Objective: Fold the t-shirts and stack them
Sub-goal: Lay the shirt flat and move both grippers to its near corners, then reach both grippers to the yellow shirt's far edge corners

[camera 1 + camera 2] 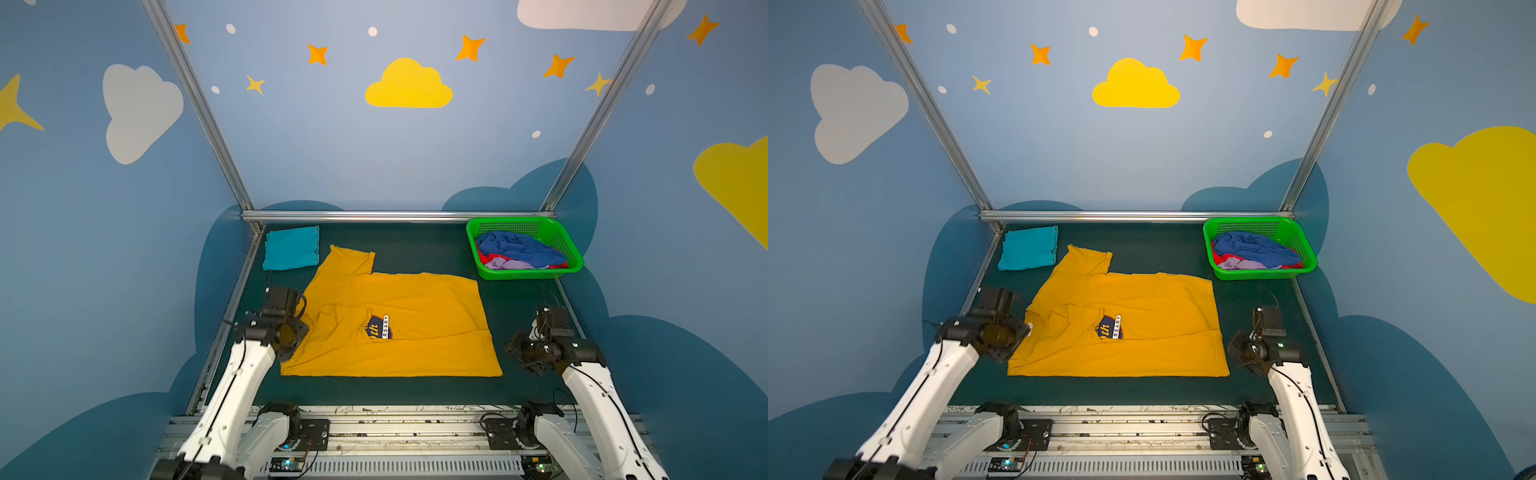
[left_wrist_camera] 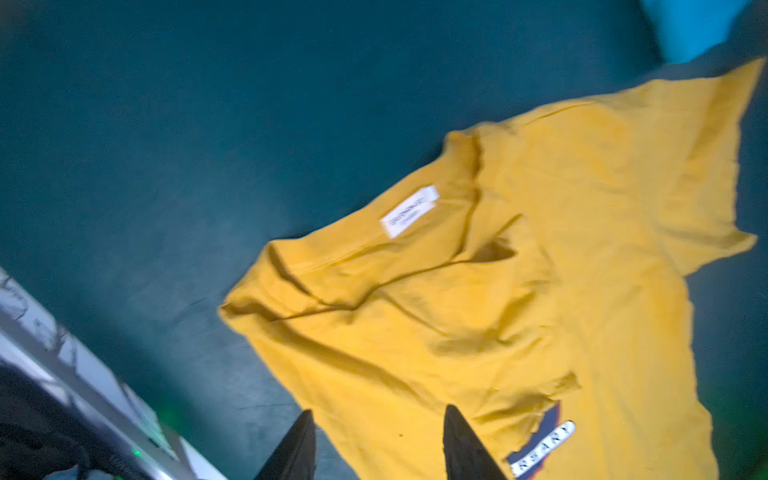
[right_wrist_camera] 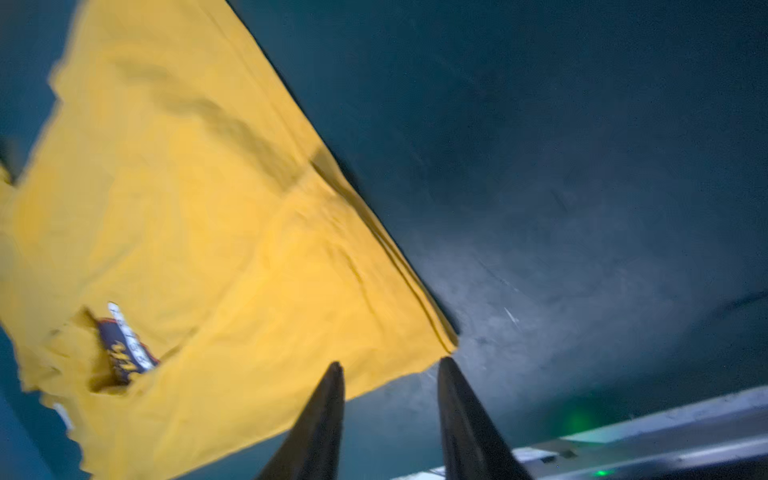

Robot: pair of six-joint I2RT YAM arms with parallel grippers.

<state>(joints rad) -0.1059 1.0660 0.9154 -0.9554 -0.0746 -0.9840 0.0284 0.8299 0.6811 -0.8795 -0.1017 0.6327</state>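
One teal tee (image 1: 291, 248), folded into a soft square, lies at the desk's (image 1: 415, 249) far left corner. Nearby hangs the left claw (image 2: 376, 415), its tapered black fingers (image 2: 457, 440) parted and empty above the collar end of the mustard-yellow tee (image 1: 415, 316), which lies flat mid-desk with a flap half covering its navy print (image 1: 376, 328). The right claw (image 3: 390, 365) is likewise parted and empty beside the hem corner, before a perforated green plastic basket (image 1: 528, 274) holding a crumpled blue tee (image 1: 515, 247), red tee (image 1: 483, 257) and lavender tee (image 1: 505, 263).

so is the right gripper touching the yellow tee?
No. Right wrist view: one fingertip of the open right gripper overlaps the yellow tee at its edge, but the gripper is clear of the cloth, its height unclear; both top views hide the fingertips.
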